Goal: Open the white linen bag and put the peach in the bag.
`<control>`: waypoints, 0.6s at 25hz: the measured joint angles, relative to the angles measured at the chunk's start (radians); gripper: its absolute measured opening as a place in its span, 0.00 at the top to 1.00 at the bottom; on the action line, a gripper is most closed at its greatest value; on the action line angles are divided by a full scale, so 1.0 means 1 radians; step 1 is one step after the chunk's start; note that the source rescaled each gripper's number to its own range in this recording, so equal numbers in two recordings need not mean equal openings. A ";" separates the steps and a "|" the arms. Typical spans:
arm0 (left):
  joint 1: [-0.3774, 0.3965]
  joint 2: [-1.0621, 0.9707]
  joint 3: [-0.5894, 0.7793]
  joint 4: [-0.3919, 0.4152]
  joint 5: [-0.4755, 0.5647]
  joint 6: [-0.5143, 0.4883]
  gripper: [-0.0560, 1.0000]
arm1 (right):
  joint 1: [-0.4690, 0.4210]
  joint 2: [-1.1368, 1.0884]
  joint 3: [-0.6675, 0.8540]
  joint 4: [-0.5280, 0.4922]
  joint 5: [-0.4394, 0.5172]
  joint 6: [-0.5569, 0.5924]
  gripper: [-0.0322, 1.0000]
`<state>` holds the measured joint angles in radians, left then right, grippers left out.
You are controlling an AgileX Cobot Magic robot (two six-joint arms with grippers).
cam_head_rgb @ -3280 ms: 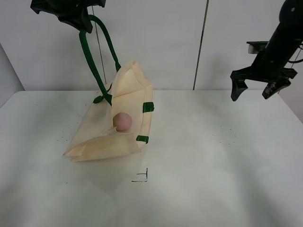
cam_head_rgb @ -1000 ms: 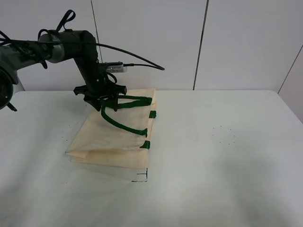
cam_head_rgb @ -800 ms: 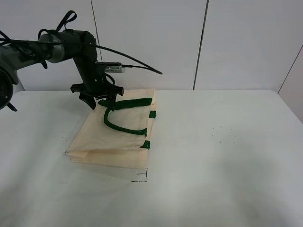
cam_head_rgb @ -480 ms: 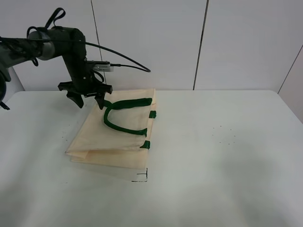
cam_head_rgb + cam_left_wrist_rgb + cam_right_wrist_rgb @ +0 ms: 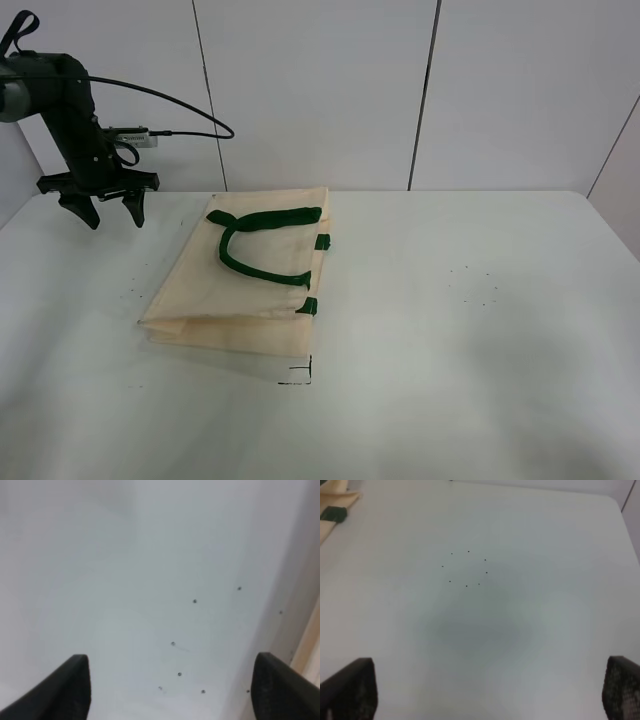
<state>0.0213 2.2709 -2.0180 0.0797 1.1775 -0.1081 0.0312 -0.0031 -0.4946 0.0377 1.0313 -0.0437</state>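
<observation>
The white linen bag lies flat on the table, left of the middle, with its dark green handles lying on top of it. The peach does not show in any view. My left gripper is open and empty, hanging over the table's far left corner, well to the left of the bag. In the left wrist view its fingertips frame bare table, and the bag's edge shows at one side. My right gripper is open and empty over bare table. A bag corner shows far off in that view.
A black corner mark is on the table just in front of the bag. A ring of small dots lies right of the middle, and also shows in the right wrist view. A white panelled wall stands behind the table.
The bag was held up by its handle with the peach showing inside; it now lies flat. My left gripper let go of the handle and moved left. The right arm left the exterior view.
</observation>
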 joint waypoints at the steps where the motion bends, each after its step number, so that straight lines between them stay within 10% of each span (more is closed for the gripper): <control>1: 0.000 -0.006 0.000 -0.003 0.000 0.000 0.00 | 0.000 0.000 0.000 0.000 0.000 0.000 0.00; 15: -0.007 -0.569 0.464 -0.027 0.001 0.033 0.00 | 0.000 0.000 0.000 0.000 0.000 0.000 0.00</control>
<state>0.0146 1.7017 -1.5537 0.0529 1.1787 -0.0753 0.0312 -0.0031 -0.4946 0.0377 1.0313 -0.0437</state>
